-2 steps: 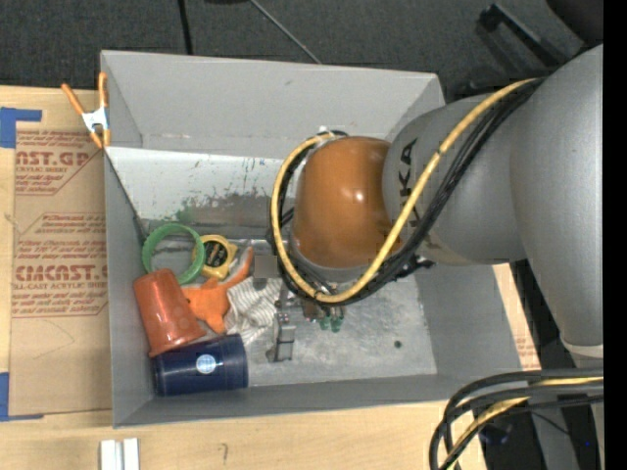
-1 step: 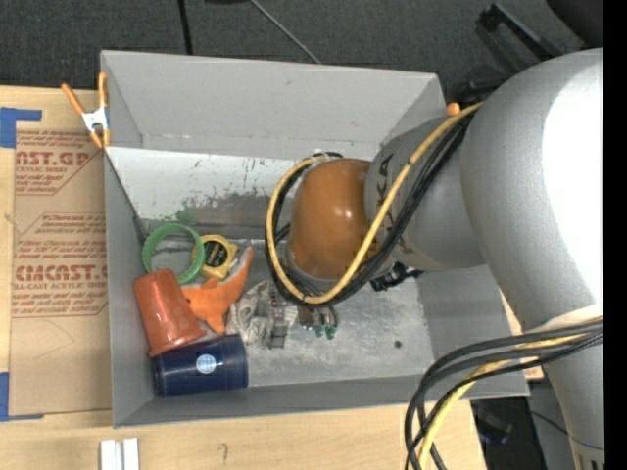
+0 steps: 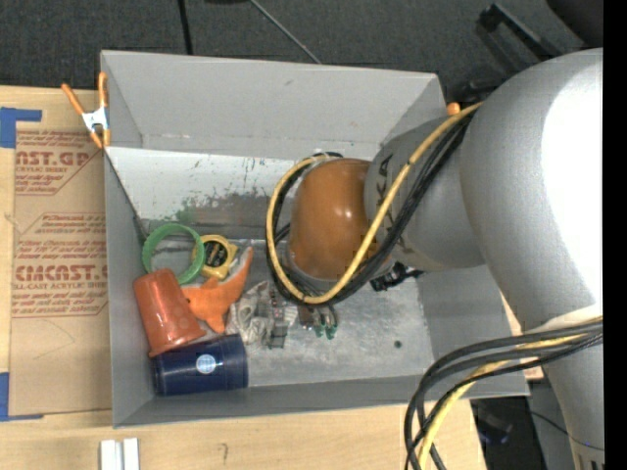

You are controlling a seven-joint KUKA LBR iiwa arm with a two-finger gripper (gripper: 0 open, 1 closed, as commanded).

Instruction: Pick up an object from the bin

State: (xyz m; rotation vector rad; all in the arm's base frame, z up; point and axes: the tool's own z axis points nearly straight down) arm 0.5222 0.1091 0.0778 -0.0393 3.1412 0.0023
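Note:
My gripper (image 3: 317,321) hangs low over the bin floor near the middle, mostly hidden under the arm's orange cover. Just to its left lies a crumpled clear plastic thing (image 3: 257,311), close to or touching it; I cannot tell which. Left of that is a flat orange piece (image 3: 217,297), leaning on a rust-orange cup (image 3: 165,311) that lies on its side. A navy blue cylinder with a round white label (image 3: 201,365) lies at the front left.
A green ring (image 3: 172,251) and a small yellow tape measure (image 3: 216,254) sit at the back left by the bin wall. The arm and its cables cover the bin's right side. Bare floor shows at the front right.

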